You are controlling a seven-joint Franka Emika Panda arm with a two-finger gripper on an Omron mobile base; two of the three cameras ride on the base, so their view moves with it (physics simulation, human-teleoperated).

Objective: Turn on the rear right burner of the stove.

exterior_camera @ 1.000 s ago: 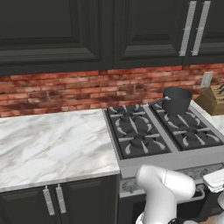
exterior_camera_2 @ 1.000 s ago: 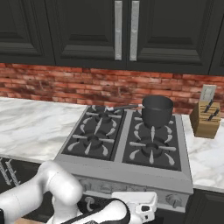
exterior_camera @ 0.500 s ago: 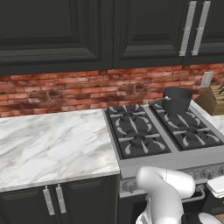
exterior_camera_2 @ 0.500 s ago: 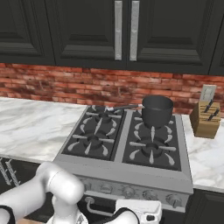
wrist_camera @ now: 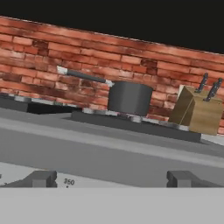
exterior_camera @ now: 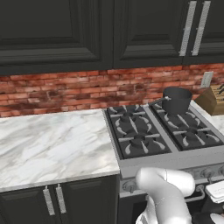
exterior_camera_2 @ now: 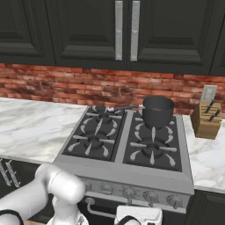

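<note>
the hand (wrist_camera: 111, 178) hovers low before the stove (exterior_camera_2: 132, 176) front, fingers spread wide, holding nothing. the rear right burner (exterior_camera_2: 154, 126) sits at the stove's back right corner under the dark saucepan (exterior_camera_2: 157, 110).

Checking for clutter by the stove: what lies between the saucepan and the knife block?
Nothing: in the right base view, just bare grate and marble counter separate the saucepan from the knife block.

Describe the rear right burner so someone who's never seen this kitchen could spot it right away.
Find the stove set in the marble counter below the brick wall. On its right-hand grate, take the burner nearer the wall: the rear right burner. Unlike the three bare burners, it has a dark grey saucepan sitting on it.
</note>
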